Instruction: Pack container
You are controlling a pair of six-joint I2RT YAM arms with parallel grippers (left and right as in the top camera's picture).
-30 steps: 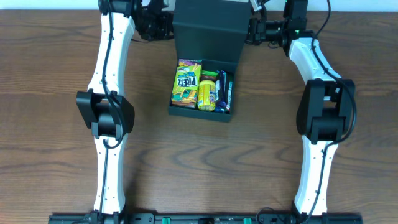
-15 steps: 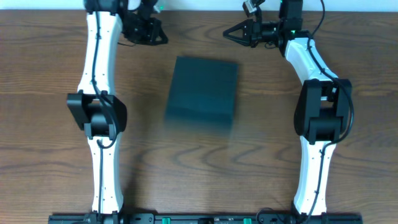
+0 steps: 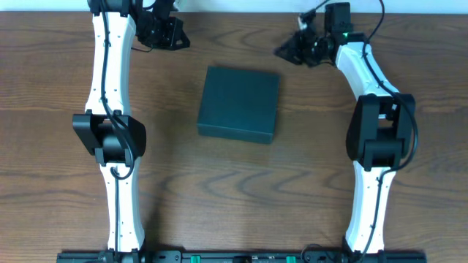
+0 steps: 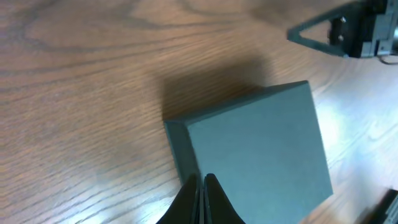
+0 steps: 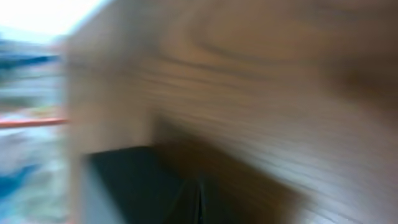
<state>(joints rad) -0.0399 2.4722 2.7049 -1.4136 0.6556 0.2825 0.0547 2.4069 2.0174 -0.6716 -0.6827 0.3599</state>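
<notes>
The dark teal container sits in the middle of the wooden table with its flat lid closed, so its contents are hidden. It also shows in the left wrist view and, blurred, in the right wrist view. My left gripper is shut and empty at the far left, up and away from the container; its tips show in the left wrist view. My right gripper is shut and empty at the far right of the container, apart from it; its view is heavily blurred.
The wooden table surrounds the container. The table's far edge runs along the top of the overhead view, just behind both grippers. The right gripper also appears at the top right of the left wrist view.
The container's lid, open a second ago with snack packets showing, is now shut. Both grippers have drawn back from the container, and the right gripper has stayed shut.
</notes>
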